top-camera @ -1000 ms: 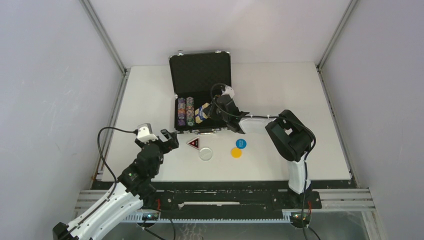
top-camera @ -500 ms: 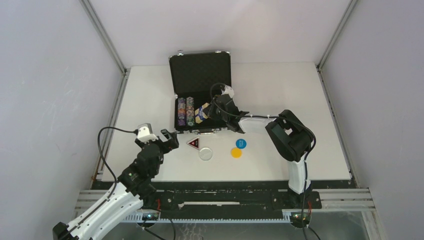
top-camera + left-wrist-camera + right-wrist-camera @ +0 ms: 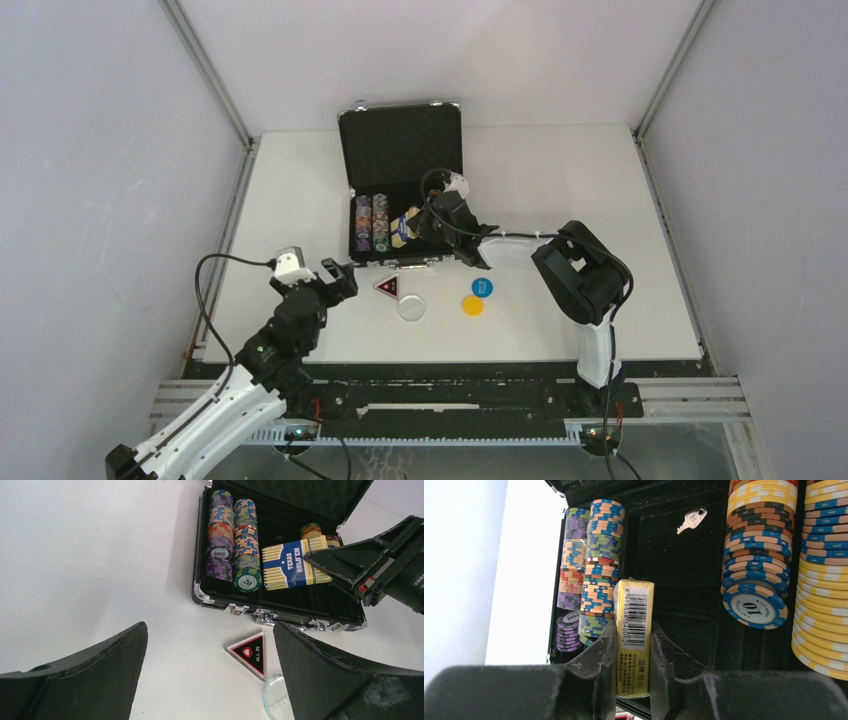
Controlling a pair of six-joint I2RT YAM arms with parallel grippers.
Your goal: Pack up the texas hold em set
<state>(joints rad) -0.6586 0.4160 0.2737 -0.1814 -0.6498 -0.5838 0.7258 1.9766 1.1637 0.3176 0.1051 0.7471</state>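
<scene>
Card box (image 3: 634, 630), pinched on edge by the right gripper (image 3: 634, 627), is shown within the open briefcase (image 3: 280, 611) at lower centre. Its long axis runs top to bottom, with the barcode face toward the lens. Chip rows (image 3: 596, 565) are seen just beside it on the left, bare black lining and a key (image 3: 692, 519) on the right. The left gripper (image 3: 210, 630) is held spread wide over the table (image 3: 90, 555), near the triangular token (image 3: 250, 652).

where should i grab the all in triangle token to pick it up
Probably from straight above: the triangular token lies flat on the table, so only its thin rim is offered. Put one finger on a straight edge and the other at the opposite corner, away from the white disc beside it.
</scene>
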